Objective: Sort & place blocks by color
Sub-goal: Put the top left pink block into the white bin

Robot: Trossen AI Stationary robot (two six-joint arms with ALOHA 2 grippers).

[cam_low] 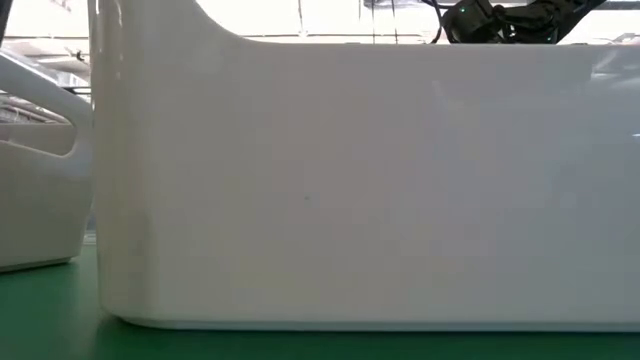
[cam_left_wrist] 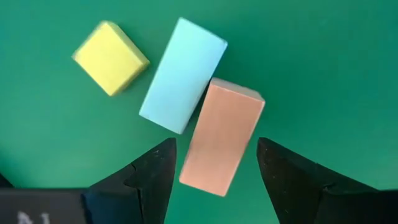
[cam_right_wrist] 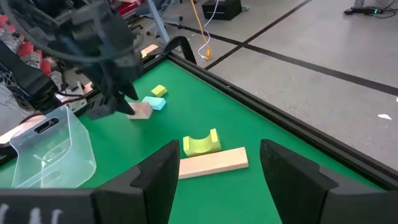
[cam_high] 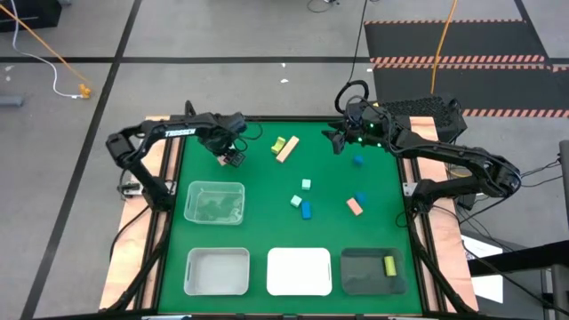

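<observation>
My left gripper (cam_left_wrist: 214, 171) is open at the mat's far left (cam_high: 233, 159), pointing down. Its fingers stand on either side of a salmon bar (cam_left_wrist: 222, 137) lying flat, with gaps showing. A mint bar (cam_left_wrist: 183, 74) lies against it, and a yellow cube (cam_left_wrist: 111, 58) sits beside that. My right gripper (cam_right_wrist: 214, 180) is open and holds nothing, hovering at the far right (cam_high: 338, 142), facing a yellow-green arch (cam_right_wrist: 202, 143) and a tan bar (cam_right_wrist: 211, 163). Mint (cam_high: 306, 184), blue (cam_high: 307, 210) and salmon (cam_high: 354, 206) blocks lie mid-mat. A yellow block (cam_high: 388, 265) lies in the dark tray (cam_high: 356, 276).
A clear tray (cam_high: 215, 203) sits just nearer than the left gripper. A grey-white tray (cam_high: 216, 283), a white tray (cam_high: 300, 283) and the dark tray line the near edge. The white tray's wall (cam_low: 350, 180) fills the low view. Another blue block (cam_high: 357, 161) lies near the right gripper.
</observation>
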